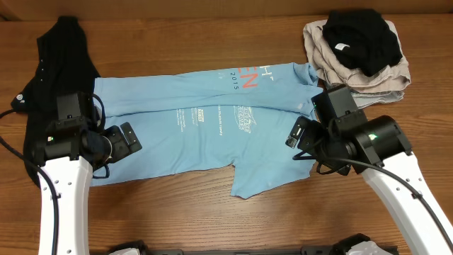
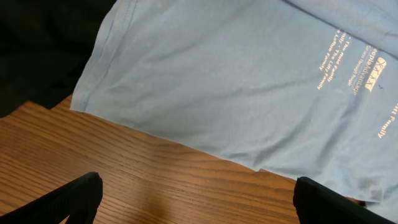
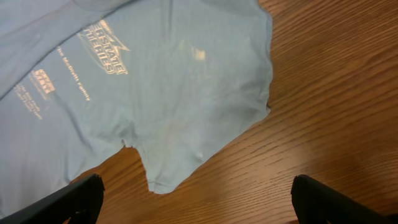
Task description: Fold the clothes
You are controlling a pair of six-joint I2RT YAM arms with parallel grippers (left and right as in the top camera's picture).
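Observation:
The light blue T-shirt (image 1: 205, 134) lies flat across the middle of the table, lettering up, with one sleeve (image 1: 258, 177) pointing toward the front edge. A long black shirt (image 1: 60, 53) lies at the far left, partly under the blue hem. My left gripper (image 1: 129, 138) hovers over the blue shirt's left hem, open and empty. In the left wrist view, the left gripper (image 2: 196, 199) stands above bare wood just off the hem (image 2: 236, 81). My right gripper (image 1: 297, 136) is over the shirt's right side, open, and the right gripper (image 3: 196, 196) frames the sleeve tip (image 3: 168, 168).
A pile of beige and black garments (image 1: 361, 49) sits at the back right corner. Bare wooden table (image 1: 177, 212) runs along the front edge. The black shirt (image 2: 43, 43) fills the upper left of the left wrist view.

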